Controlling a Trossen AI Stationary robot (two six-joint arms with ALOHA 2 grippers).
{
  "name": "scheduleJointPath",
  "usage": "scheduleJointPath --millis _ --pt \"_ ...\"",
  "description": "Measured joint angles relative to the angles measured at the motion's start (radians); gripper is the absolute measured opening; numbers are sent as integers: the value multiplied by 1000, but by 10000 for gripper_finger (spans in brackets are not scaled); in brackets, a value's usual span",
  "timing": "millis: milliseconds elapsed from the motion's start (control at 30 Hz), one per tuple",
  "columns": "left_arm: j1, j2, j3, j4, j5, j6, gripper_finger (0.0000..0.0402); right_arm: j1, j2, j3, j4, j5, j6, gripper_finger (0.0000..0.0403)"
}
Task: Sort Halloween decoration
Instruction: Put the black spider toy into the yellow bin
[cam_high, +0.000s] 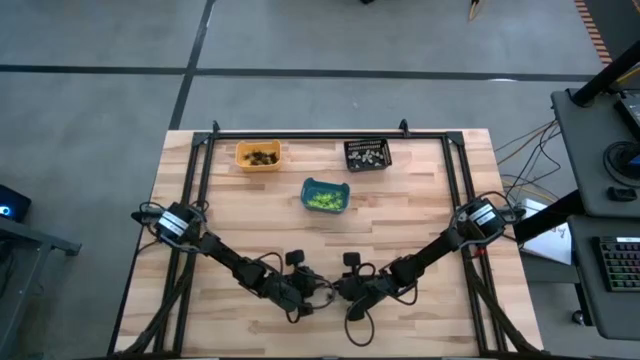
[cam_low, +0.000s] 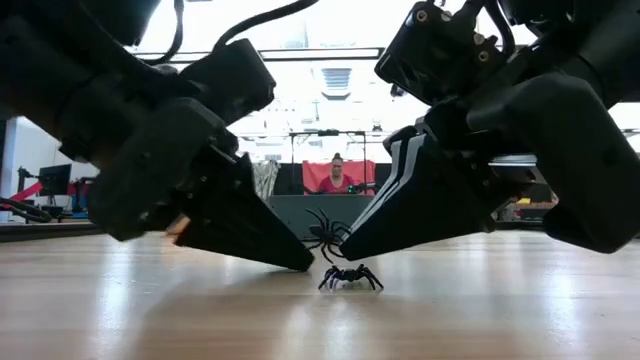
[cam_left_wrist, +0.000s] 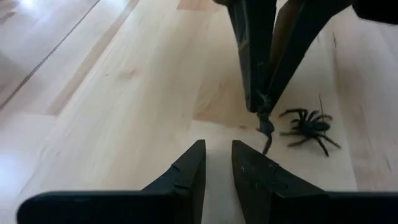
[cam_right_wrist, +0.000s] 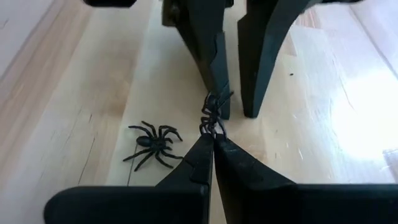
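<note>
Near the table's front middle, my two grippers meet tip to tip. My right gripper (cam_right_wrist: 213, 138) is shut on a black spider decoration (cam_right_wrist: 211, 115), which hangs a little above the wood. My left gripper (cam_left_wrist: 217, 146) stands open just opposite, nothing between its fingers, its tips (cam_right_wrist: 219, 99) right beside the held spider. A second black spider (cam_right_wrist: 152, 143) rests on its legs on the table beside both grippers; it is the spider on the wood (cam_low: 350, 276) in the low view. My right gripper pinches the black spider between its two fingertips, by its legs or body edge (cam_right_wrist: 212, 127). The fingers slant down from the table's right. The spider (cam_low: 325, 232) sticks out past the tips, clear of the table. Whether my left gripper touches the spider, I cannot tell.
At the far side stand an orange bin (cam_high: 258, 155) with dark pieces and a black bin (cam_high: 367, 154) with pale pieces. A teal bin (cam_high: 324, 196) with lime green pieces sits nearer the middle. Bare wood (cam_high: 240, 230) lies between bins and grippers.
</note>
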Motion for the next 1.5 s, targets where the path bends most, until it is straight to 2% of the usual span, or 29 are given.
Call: scheduleJointPath --millis 400,733,1000,1133,1267,1500 --pt "-33 -161 -7 -300 2 11 61 0 -37 1 -7 4 40 8" --pt "-137 -354 -37 -254 -1 185 61 0 -114 3 0 15 -8 8" --pt "-195 -523 -144 -197 -132 234 61 -38 -232 3 -64 65 -43 8" --pt "-196 -617 -231 -152 -211 238 61 -123 -336 6 -226 53 -11 8" --pt "-180 -739 -313 -150 -317 265 61 -290 -394 46 -344 -69 -7 8" --pt "-172 -1023 -453 -145 -468 391 61 -611 -300 166 -349 -298 -149 8"
